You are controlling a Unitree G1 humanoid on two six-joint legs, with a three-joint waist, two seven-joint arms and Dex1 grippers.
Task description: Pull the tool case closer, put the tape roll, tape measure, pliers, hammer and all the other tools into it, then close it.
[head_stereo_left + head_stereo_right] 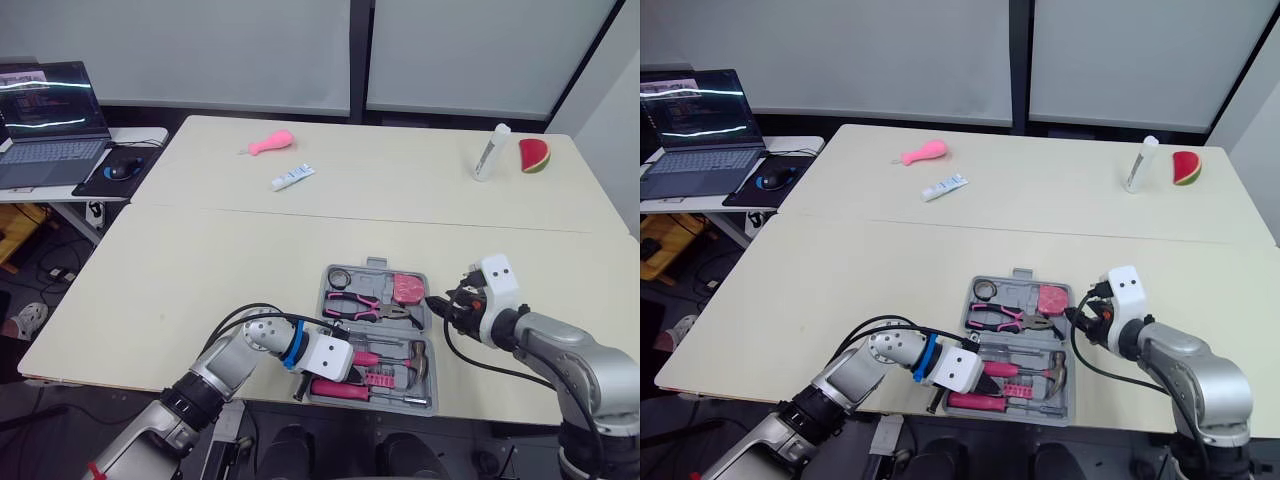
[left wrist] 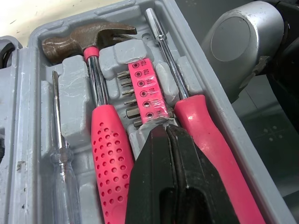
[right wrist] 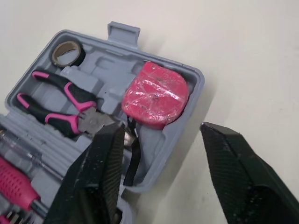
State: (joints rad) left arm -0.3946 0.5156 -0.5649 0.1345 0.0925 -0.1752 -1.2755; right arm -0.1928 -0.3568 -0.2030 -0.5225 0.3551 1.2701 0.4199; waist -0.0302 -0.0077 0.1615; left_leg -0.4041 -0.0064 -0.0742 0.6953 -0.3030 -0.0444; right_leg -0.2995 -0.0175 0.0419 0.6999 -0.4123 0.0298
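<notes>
The grey tool case (image 1: 372,264) lies open and flat near the table's front edge. Its far half holds the tape roll (image 1: 338,277), the pink-handled pliers (image 1: 362,305) and the pink tape measure (image 1: 407,289). Its near half holds the hammer (image 2: 100,140), a strip of bits (image 2: 142,88), a pink-handled screwdriver (image 2: 210,140) and a clear-handled one (image 2: 63,168). My left gripper (image 1: 358,366) is shut, with nothing in it, and its tips (image 2: 166,133) hover over the bit strip. My right gripper (image 3: 161,127) stands open at the case's right rim, beside the tape measure (image 3: 156,94).
Far across the table lie a pink toy (image 1: 270,144), a white tube (image 1: 292,178), a white bottle (image 1: 491,152) and a watermelon-slice toy (image 1: 535,156). A laptop (image 1: 50,125) and a mouse (image 1: 120,170) sit on a side desk to the left.
</notes>
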